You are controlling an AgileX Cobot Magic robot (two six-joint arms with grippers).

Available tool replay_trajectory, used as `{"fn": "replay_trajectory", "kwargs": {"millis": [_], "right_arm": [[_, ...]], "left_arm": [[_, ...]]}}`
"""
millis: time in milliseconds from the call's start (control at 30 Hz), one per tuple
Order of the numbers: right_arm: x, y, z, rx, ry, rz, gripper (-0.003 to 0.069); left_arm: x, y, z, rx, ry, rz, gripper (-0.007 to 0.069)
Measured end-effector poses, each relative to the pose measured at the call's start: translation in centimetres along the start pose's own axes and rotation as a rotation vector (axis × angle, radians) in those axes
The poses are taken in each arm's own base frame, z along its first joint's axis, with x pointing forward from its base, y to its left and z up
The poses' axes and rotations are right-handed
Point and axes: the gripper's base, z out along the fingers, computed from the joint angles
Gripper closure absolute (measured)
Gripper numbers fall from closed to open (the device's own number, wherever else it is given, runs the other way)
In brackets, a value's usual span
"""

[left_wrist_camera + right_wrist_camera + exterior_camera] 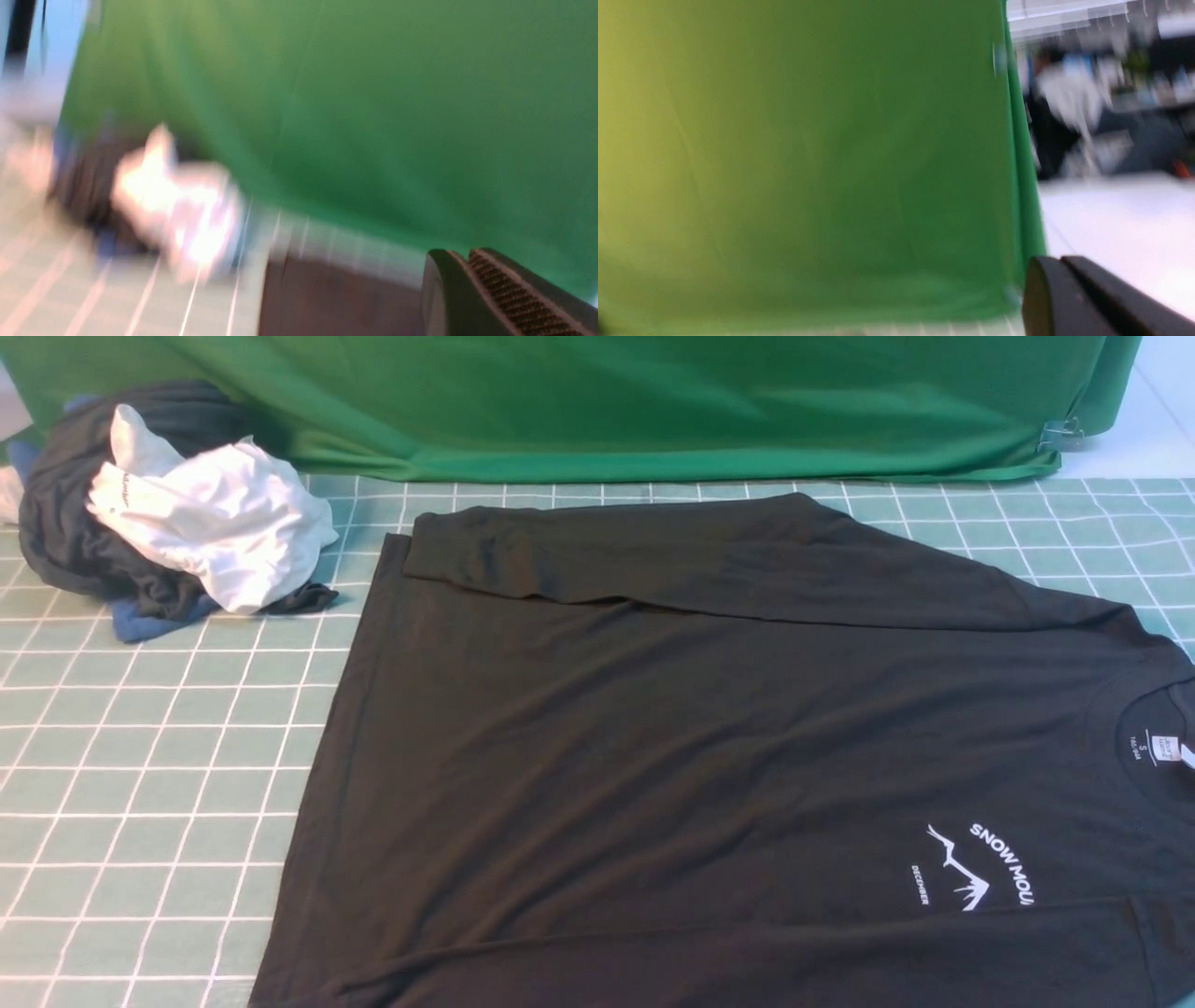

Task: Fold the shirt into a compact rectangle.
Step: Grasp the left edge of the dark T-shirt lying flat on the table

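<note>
- Seeing shirt (653, 756) flat, centre to right, collar right, far sleeve (653, 560) folded in.
- Reading left gripper (467, 261) and right gripper (1060, 263) as pressed together, empty.
- Risk: pinching one layer only, dragging folded sleeve loose, skewing the rectangle.

Lab test bench; green backdrop (597, 401), gridded mat (140, 756), blurred shelves (1111, 79)

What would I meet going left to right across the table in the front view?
heap of clothes → black shirt → white mountain print on its chest → neck label
</note>
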Motion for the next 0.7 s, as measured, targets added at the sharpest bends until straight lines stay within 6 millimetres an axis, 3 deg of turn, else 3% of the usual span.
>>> {"fn": "replay_trajectory", "kwargs": {"millis": [33,67,100,133,233,267,367,533,700], "right_arm": [[-0.1,0.0,0.2,0.003,0.018,-0.008,0.0640],[-0.4,0.1,1.8,0.020,0.181,-0.047,0.0638],[-0.4,0.1,2.1,0.022,0.203,-0.052,0.0638],[-0.2,0.0,2.9,0.029,0.291,-0.067,0.0638],[2.5,-0.1,6.0,0.015,0.666,-0.128,0.0637],[2.7,-0.1,6.1,0.011,0.694,-0.130,0.0637],[5.8,0.7,7.6,-0.130,0.917,-0.109,0.0635],[8.7,2.2,7.9,-0.338,0.977,-0.042,0.0632],[10.6,2.7,7.5,-0.450,0.987,-0.032,0.0631]], "left_arm": [[0.0,0.0,0.2,-0.006,0.031,0.003,0.0610],[0.2,-0.2,2.2,-0.048,0.289,0.020,0.0610],[0.0,-0.3,2.4,-0.049,0.310,0.023,0.0610],[0.4,-0.4,3.3,-0.062,0.454,0.028,0.0610],[2.8,0.1,7.6,-0.062,0.862,0.062,0.0610],[3.1,0.2,8.0,-0.063,0.894,0.067,0.0610],[6.8,0.2,10.5,-0.043,1.115,0.132,0.0621],[11.3,-1.5,11.0,-0.048,1.242,0.324,0.0622],[13.0,-3.0,10.8,-0.022,1.235,0.484,0.0619]]}}
